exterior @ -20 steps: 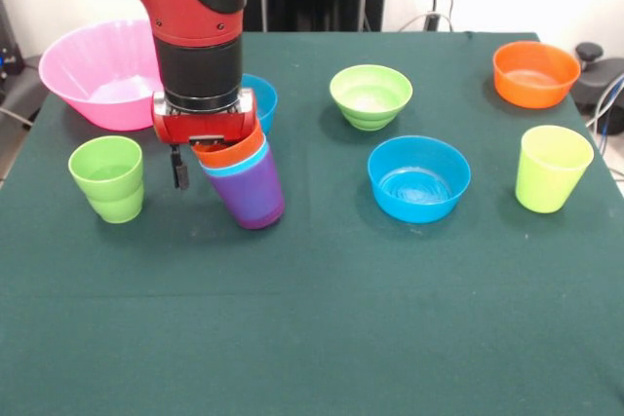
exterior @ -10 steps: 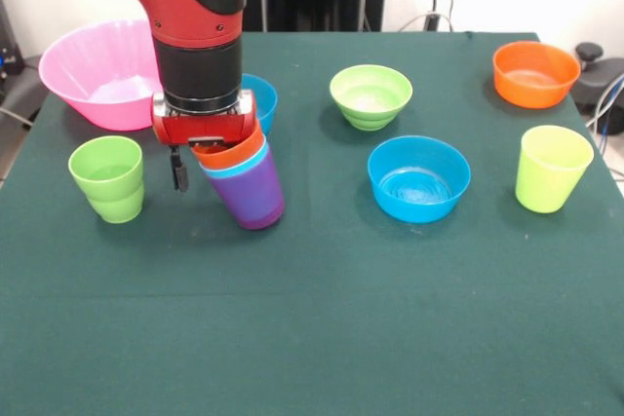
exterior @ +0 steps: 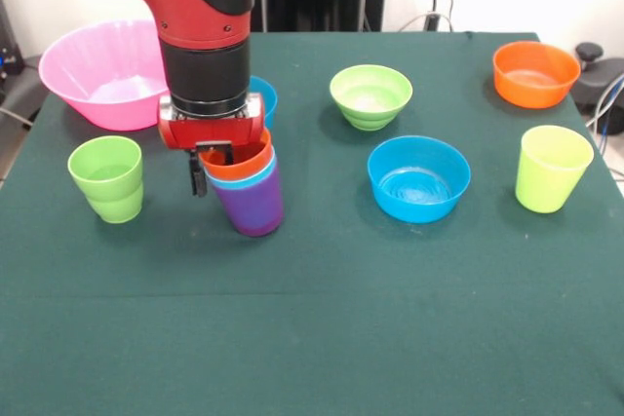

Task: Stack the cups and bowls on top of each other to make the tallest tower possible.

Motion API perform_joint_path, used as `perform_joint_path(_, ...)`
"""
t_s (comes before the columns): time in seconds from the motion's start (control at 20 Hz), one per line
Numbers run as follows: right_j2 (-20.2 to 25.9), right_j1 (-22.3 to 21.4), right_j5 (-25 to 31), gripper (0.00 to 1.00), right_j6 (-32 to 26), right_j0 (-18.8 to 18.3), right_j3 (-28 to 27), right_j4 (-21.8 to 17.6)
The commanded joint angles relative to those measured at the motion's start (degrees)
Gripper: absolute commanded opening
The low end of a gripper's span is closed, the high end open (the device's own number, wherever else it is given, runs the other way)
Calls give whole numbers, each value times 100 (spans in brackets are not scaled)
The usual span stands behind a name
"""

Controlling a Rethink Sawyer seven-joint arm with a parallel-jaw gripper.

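The tower point(exterior: 251, 204) stands left of centre: a purple cup at the base, a light blue cup point(exterior: 265, 175) in it and an orange cup point(exterior: 245, 159) on top, leaning slightly left. My gripper point(exterior: 209, 168) is at the orange cup's left rim, one finger point(exterior: 198, 178) outside and the other inside, still partly open around the rim. Loose cups: a stepped green one point(exterior: 107, 179) at the left and a yellow-green one point(exterior: 552, 169) at the right. The bowls are blue point(exterior: 419, 178), ridged green point(exterior: 370, 96), orange point(exterior: 534, 73) and large pink point(exterior: 102, 73). A second blue bowl point(exterior: 265, 96) is mostly hidden behind the arm.
Everything rests on a dark green cloth-covered table point(exterior: 322, 328). Dark equipment and cables point(exterior: 600, 75) sit off the table's right edge.
The gripper has shifted right and slightly down with the orange cup's rim. The tower, which leaned strongly left, now stands much closer to upright.
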Motion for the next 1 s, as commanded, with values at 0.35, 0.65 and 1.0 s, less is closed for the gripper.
perform_joint_path(0.35, -73, 828, -370, 0, 314, 233, 201, -311)
perform_joint_path(0.65, -77, 887, -213, 0, 331, 302, 47, -248)
perform_joint_path(1.0, -150, 969, -270, 0, 620, 512, -51, -147)
